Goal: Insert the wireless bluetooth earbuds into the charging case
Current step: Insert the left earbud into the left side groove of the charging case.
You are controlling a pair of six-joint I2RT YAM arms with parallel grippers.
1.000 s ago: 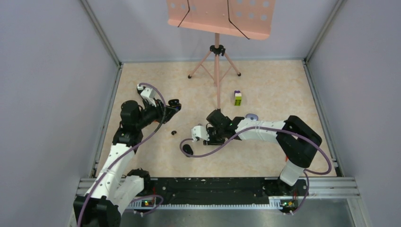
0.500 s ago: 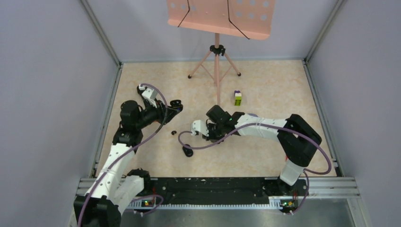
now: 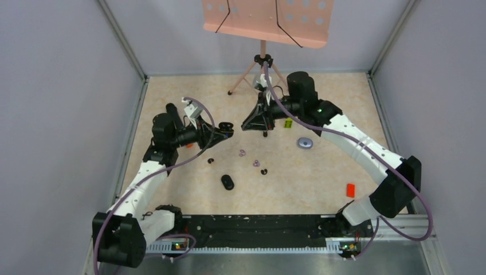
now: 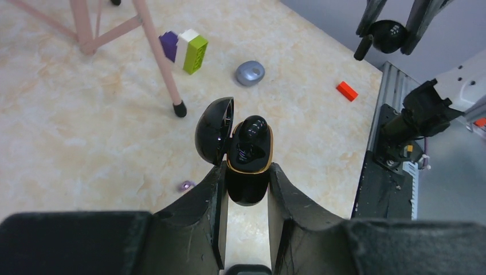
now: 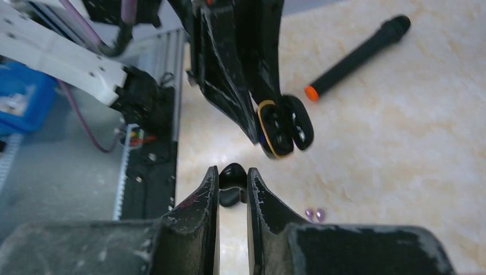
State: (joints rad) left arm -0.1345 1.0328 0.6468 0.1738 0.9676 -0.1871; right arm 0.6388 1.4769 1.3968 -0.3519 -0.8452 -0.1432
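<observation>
My left end effector (image 4: pixel 246 175) clamps the open charging case (image 4: pixel 249 152), frame center. My right end effector (image 5: pixel 232 175) pinches a black earbud (image 5: pixel 231 192), lower center, apart from case.

The pink perforated music stand (image 3: pixel 266 20) is cut off by the top edge. Right of the glossy black gold-rimmed charging case (image 3: pixel 225 124), the green-and-purple toy block (image 3: pixel 288 122) hides mostly behind the right arm (image 3: pixel 349 129). Tiny purple and black ear tips (image 3: pixel 256 162) near the case are too small to make out. The black earbud (image 5: pixel 232 173) is half hidden between the right fingers (image 5: pixel 207 200).
</observation>
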